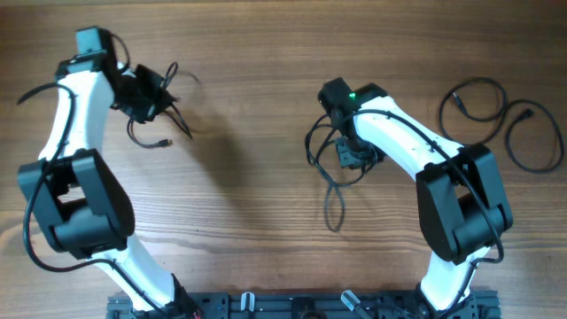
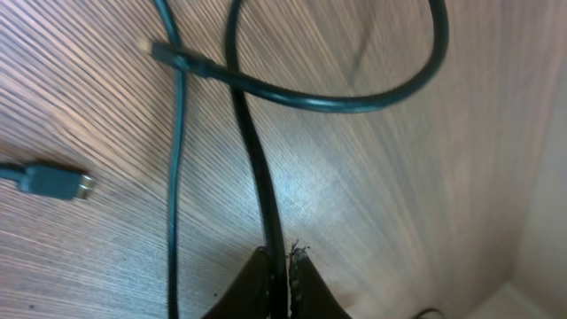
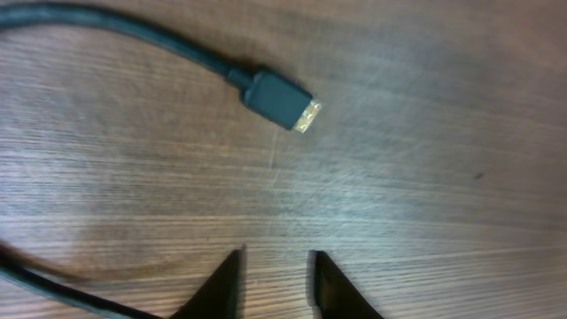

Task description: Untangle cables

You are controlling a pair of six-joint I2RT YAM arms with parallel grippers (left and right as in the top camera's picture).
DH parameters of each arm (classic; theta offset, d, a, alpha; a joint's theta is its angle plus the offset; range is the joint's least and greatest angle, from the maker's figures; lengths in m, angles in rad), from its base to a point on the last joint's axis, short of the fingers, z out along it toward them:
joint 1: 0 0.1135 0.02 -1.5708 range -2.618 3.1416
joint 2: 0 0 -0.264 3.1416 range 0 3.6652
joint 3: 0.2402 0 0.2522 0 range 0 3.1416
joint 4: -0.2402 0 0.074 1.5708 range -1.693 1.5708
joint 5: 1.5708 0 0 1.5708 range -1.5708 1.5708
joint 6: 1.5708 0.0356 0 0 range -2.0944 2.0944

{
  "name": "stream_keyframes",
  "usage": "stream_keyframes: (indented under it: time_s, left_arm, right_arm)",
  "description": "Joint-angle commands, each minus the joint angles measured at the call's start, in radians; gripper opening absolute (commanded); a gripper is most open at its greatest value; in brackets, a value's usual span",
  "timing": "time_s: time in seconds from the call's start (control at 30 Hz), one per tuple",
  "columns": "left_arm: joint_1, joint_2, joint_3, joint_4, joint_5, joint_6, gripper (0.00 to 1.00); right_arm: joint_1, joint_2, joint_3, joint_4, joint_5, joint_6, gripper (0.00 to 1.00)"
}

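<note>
White arm links (image 1: 66, 111), black joints (image 1: 84, 208), black cabling (image 1: 24, 232), dark tool fingers (image 3: 217, 288) (green light (image 1: 352, 95) on right arm (image 1: 399, 142))

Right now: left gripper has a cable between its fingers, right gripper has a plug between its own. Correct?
No. The right gripper is open with nothing between its fingers; the plug lies on the table ahead of them, as the right wrist view shows. The left gripper does have a cable between its fingers.
</note>
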Motion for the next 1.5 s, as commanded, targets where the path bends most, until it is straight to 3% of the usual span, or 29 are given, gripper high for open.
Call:
stream_keyframes:
  time_s: [0.0,0.1,0.3,0.37,0.43,0.47,0.6,0.73,0.87,1.0,1.17,1.33,1.4,1.47]
  left_arm:
    - [-0.047,0.006,-0.002,-0.002,-0.114,0.023,0.3]
    - [-0.07,0.006,-0.002,-0.008,-0.175,0.024,0.49]
    - [-0.103,0.006,-0.002,-0.017,-0.183,0.052,0.54]
    - [-0.109,0.006,-0.002,-0.021,-0.183,0.07,0.67]
    - [-0.116,0.006,-0.002,-0.017,-0.186,0.111,0.92]
    - [-0.118,0.006,-0.002,-0.009,-0.201,0.144,0.96]
    - [-0.121,0.006,-0.002,-0.001,-0.286,0.162,0.96]
    - [-0.121,0.006,-0.002,-0.001,-0.296,0.162,0.96]
    - [-0.121,0.006,-0.002,-0.002,-0.296,0.162,1.0]
    - [-0.121,0.006,-0.002,-0.001,-0.296,0.194,1.0]
    - [-0.121,0.006,-0.002,0.005,-0.296,0.267,0.99]
    - [-0.121,0.006,-0.002,0.007,-0.296,0.287,1.0]
    - [-0.121,0.006,-0.002,0.007,-0.296,0.29,1.0]
    - [-0.121,0.006,-0.002,0.007,-0.296,0.29,1.0]
  right_arm:
    - [0.002,-0.02,0.098,-0.034,0.019,-0.095,0.65]
    - [0.002,-0.02,0.135,-0.087,0.007,-0.129,0.74]
    - [0.005,-0.02,0.167,-0.166,0.007,-0.14,0.84]
    - [0.011,-0.02,0.173,-0.183,0.014,-0.145,0.9]
    - [0.017,-0.02,0.176,-0.196,0.04,-0.153,0.99]
    - [0.026,-0.02,0.183,-0.207,0.074,-0.187,0.99]
    - [0.063,-0.02,0.228,-0.187,0.12,-0.267,1.0]
    - [0.131,-0.02,0.288,-0.047,0.119,-0.288,1.0]
    - [0.213,-0.019,0.289,0.072,0.114,-0.414,1.0]
    - [0.238,-0.018,0.288,-0.003,-0.086,-0.561,1.0]
    - [0.21,-0.018,0.288,-0.031,0.05,-0.346,1.0]
    - [0.181,-0.018,0.288,-0.187,-0.247,-0.484,1.0]
    - [0.174,-0.018,0.288,-0.242,-0.195,-0.474,1.0]
    - [0.162,-0.018,0.288,-0.28,-0.026,-0.369,1.0]
